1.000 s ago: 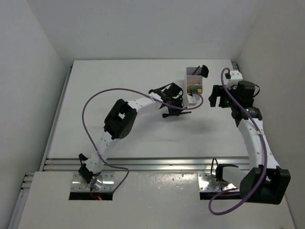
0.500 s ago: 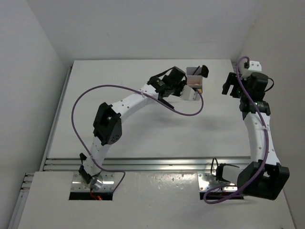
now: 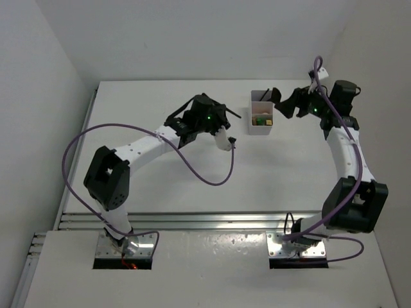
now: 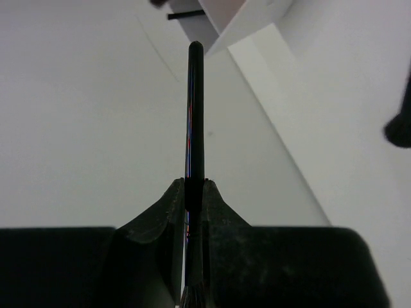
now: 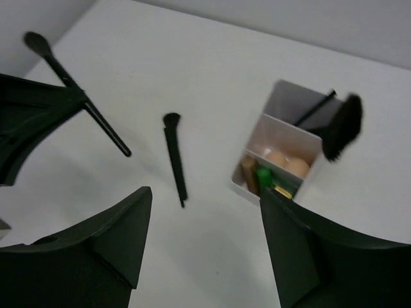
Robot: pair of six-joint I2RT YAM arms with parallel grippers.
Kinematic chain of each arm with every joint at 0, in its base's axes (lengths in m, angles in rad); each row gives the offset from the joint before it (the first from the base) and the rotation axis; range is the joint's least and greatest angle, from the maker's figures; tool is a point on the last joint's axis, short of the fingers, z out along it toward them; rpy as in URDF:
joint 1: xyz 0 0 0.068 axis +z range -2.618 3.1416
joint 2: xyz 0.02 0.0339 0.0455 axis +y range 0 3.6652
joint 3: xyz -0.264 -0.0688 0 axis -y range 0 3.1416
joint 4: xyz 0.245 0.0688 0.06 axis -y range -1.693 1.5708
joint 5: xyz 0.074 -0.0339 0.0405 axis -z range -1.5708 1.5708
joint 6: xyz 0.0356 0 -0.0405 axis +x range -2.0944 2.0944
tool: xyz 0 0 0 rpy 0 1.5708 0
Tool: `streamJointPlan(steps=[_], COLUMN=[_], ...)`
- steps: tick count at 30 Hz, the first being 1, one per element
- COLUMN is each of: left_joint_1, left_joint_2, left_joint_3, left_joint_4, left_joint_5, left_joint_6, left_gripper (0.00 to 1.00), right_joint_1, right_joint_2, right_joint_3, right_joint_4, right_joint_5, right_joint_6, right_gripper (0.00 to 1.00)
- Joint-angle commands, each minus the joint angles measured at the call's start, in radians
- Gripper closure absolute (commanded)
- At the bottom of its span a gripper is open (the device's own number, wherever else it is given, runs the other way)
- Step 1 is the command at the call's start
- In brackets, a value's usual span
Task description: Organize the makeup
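My left gripper [image 4: 194, 186] is shut on a thin black brush [image 4: 194, 109], whose handle points at the corner of the white compartment box [image 4: 241, 19]. From above, this gripper [image 3: 215, 117] hangs left of the box [image 3: 261, 128]. A second black brush [image 5: 173, 157] lies flat on the table left of the box [image 5: 295, 106]. The box holds a fan-headed brush [image 5: 340, 125], peach sponges [image 5: 286, 163], a green tube [image 5: 262, 174] and a gold-brown tube [image 5: 248, 173]. My right gripper [image 5: 204, 192] is open above the table beside the box, nothing between its fingers.
White walls close in the table [image 3: 160, 173] at the back and on both sides. The right wall runs close behind my right arm [image 3: 343, 147]. A purple cable [image 3: 199, 173] loops from the left arm over the table's middle.
My left arm has risen and moved toward the back, still gripping the brush. My right arm has moved toward the back, turned left to face the box, and its jaws have narrowed a little.
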Motion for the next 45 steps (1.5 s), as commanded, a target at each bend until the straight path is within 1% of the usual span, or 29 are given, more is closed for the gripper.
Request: streamJointPlan(steps=[1,3,5,6,7,8,9,11,14,20,23,24,25,26,27,28,32,33,35,36,38,39,40,42,43,44,45], left_joint_1=[0.016,0.016,0.007,0.007,0.007,0.007,0.007,-0.002,-0.011,-0.020,-0.020,-0.020,-0.029,-0.030,-0.030,-0.030,-0.039,-0.039,-0.039,-0.039,-0.039,-0.048,-0.048,-0.048,-0.062,-0.062,-0.071], left_joint_2=[-0.057,-0.057,-0.057,-0.057,-0.057,-0.057,-0.057,-0.079,-0.109,-0.140,-0.140,-0.140,-0.131,-0.131,-0.131,-0.131,-0.131,-0.131,-0.131,-0.131,-0.131,-0.131,-0.131,-0.131,-0.131,-0.131,-0.107], left_joint_3=[-0.036,-0.045,-0.074,-0.075,-0.088,-0.104,-0.119,-0.137,-0.173,-0.205,-0.205,-0.205,-0.205,-0.196,-0.196,-0.196,-0.196,-0.196,-0.196,-0.196,-0.196,-0.206,-0.206,-0.217,-0.217,-0.199,-0.179], left_joint_4=[0.224,0.278,0.332,0.356,0.357,0.372,0.372,0.381,0.372,0.317,0.317,0.317,0.326,0.326,0.326,0.326,0.326,0.336,0.337,0.337,0.346,0.358,0.358,0.385,0.399,0.419,0.438], left_joint_5=[0.247,0.247,0.269,0.269,0.279,0.295,0.304,0.318,0.339,0.348,0.348,0.348,0.348,0.348,0.339,0.339,0.339,0.339,0.327,0.316,0.307,0.307,0.298,0.283,0.240,0.208,0.171], left_joint_6=[0.258,0.301,0.330,0.365,0.376,0.376,0.376,0.366,0.366,0.375,0.375,0.375,0.363,0.363,0.363,0.363,0.344,0.335,0.326,0.326,0.317,0.306,0.306,0.225,0.159,0.070,-0.170], left_gripper=[1.00,1.00,1.00,1.00,1.00,1.00,1.00,1.00,1.00,1.00,1.00,1.00,1.00,1.00,1.00,1.00,1.00,1.00,1.00,1.00,1.00,1.00,1.00,1.00,1.00,0.95,0.62], right_joint_1=[0.027,0.082,0.125,0.201,0.216,0.283,0.289,0.291,0.308,0.317,0.317,0.317,0.320,0.315,0.321,0.332,0.366,0.369,0.380,0.387,0.389,0.392,0.388,0.384,0.378,0.372,0.363], right_joint_2=[0.039,0.030,0.023,0.025,0.039,0.049,0.054,0.085,0.115,0.143,0.140,0.140,0.139,0.140,0.142,0.143,0.158,0.166,0.180,0.183,0.185,0.183,0.181,0.171,0.162,0.149,0.143], right_joint_3=[0.074,0.053,0.056,0.057,0.079,0.086,0.096,0.102,0.146,0.172,0.179,0.172,0.162,0.143,0.136,0.131,0.123,0.125,0.125,0.128,0.131,0.131,0.126,0.119,0.096,0.082,0.030], right_joint_4=[0.187,0.161,0.091,-0.023,-0.061,-0.125,-0.141,-0.106,-0.132,-0.136,-0.169,-0.169,-0.147,-0.136,-0.124,-0.115,-0.120,-0.116,-0.103,-0.101,-0.100,-0.095,-0.095,-0.074,-0.066,-0.029,0.017], right_joint_5=[-0.315,-0.328,-0.326,-0.320,-0.272,-0.251,-0.236,-0.144,-0.006,0.083,0.096,0.085,0.041,0.040,0.004,0.002,0.007,0.000,-0.021,-0.024,-0.039,-0.041,-0.039,-0.035,-0.026,-0.009,0.017], right_joint_6=[0.088,0.073,-0.008,-0.083,-0.181,-0.196,-0.193,-0.150,-0.174,-0.187,-0.222,-0.217,-0.210,-0.201,-0.190,-0.181,-0.200,-0.194,-0.171,-0.170,-0.170,-0.168,-0.162,-0.135,-0.122,-0.110,-0.072], right_gripper=[0.32,0.32,0.28,0.26,0.24,0.23,0.23,0.23,0.24,0.28,0.29,0.29,0.30,0.30,0.32,0.33,0.44,0.52,0.62,0.72,0.86,0.98,1.00,1.00,1.00,1.00,1.00])
